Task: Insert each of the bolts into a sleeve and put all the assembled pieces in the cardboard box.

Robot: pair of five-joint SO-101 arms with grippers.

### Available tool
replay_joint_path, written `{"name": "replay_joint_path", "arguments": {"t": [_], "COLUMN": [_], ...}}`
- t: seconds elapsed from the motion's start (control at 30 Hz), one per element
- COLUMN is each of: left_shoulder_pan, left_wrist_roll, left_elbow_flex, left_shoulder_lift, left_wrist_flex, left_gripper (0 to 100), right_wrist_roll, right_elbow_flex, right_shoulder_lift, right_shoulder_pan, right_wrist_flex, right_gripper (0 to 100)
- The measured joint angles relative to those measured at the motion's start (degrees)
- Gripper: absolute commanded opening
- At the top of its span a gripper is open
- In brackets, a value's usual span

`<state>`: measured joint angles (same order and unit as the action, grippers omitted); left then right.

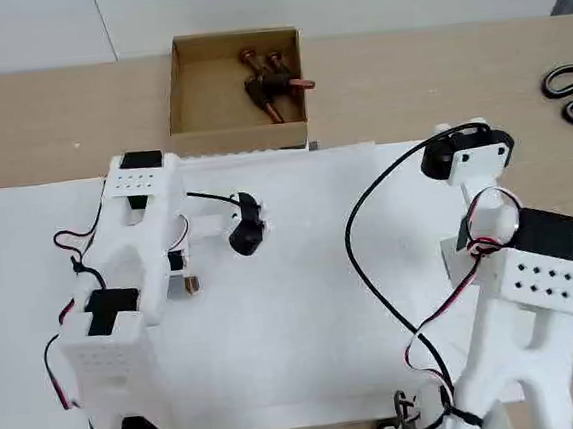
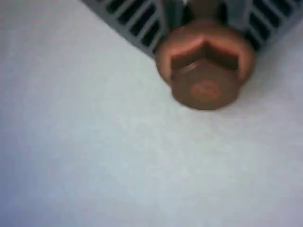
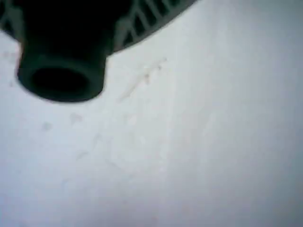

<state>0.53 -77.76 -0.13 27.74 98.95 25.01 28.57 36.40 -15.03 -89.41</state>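
My left gripper (image 2: pixel 203 14) is shut on a copper bolt (image 2: pixel 204 71). The bolt's hex head faces the camera and hangs just above the white sheet. Grey ribbed fingers (image 2: pixel 137 23) flank it. In the high view the bolt's tip (image 1: pixel 194 284) pokes out under the left arm. My right gripper (image 3: pixel 61 19) is shut on a black sleeve (image 3: pixel 61 71) with its open bore toward the camera, close over the sheet; a ribbed finger (image 3: pixel 147 19) shows behind it. The cardboard box (image 1: pixel 188 93) stands at the table's back, with several assembled bolt-and-sleeve pieces (image 1: pixel 270 83) inside.
A white paper sheet (image 1: pixel 304 303) covers the middle of the table between the two arms. Black scissors (image 1: pixel 572 89) lie at the far right on bare wood. Black cables (image 1: pixel 371 267) loop over the sheet near the right arm.
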Motion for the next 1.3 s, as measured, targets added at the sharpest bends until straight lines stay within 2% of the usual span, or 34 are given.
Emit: {"name": "replay_joint_path", "arguments": {"t": [0.23,0.37,0.5,0.6,0.83,1.07,1.17,1.3], "left_shoulder_pan": [-0.53,-0.70,-2.29,-2.81,-3.43,-3.43,-3.43,-3.52], "left_wrist_roll": [0.00,0.44,4.22,10.46,32.18,37.54,44.48,54.51], "left_elbow_flex": [-0.62,-0.62,-0.62,-0.62,-0.62,-0.53,2.55,11.87], "left_shoulder_lift": [-3.43,-12.13,-22.07,-28.48,-40.62,-49.93,-54.95,-64.88], "left_wrist_flex": [-0.18,-0.18,-0.18,0.00,0.18,0.35,-2.20,-9.05], "left_gripper": [1,1,1,1,1,1,1,1], "right_wrist_roll": [0.00,0.00,0.00,0.00,0.00,0.00,-0.44,-4.84], "right_elbow_flex": [-2.29,-7.74,-10.11,-10.11,-10.11,-4.40,-1.49,4.40], "right_shoulder_lift": [0.00,0.18,0.88,3.69,11.96,19.60,24.00,30.68], "right_shoulder_pan": [0.00,0.09,3.78,7.56,14.07,15.03,15.47,15.56], "right_wrist_flex": [-2.11,-5.19,-6.33,-6.33,-6.33,-6.24,-4.48,1.32], "right_gripper": [0.4,0.4,0.4,0.6,0.6,0.4,0.4,0.4]}}
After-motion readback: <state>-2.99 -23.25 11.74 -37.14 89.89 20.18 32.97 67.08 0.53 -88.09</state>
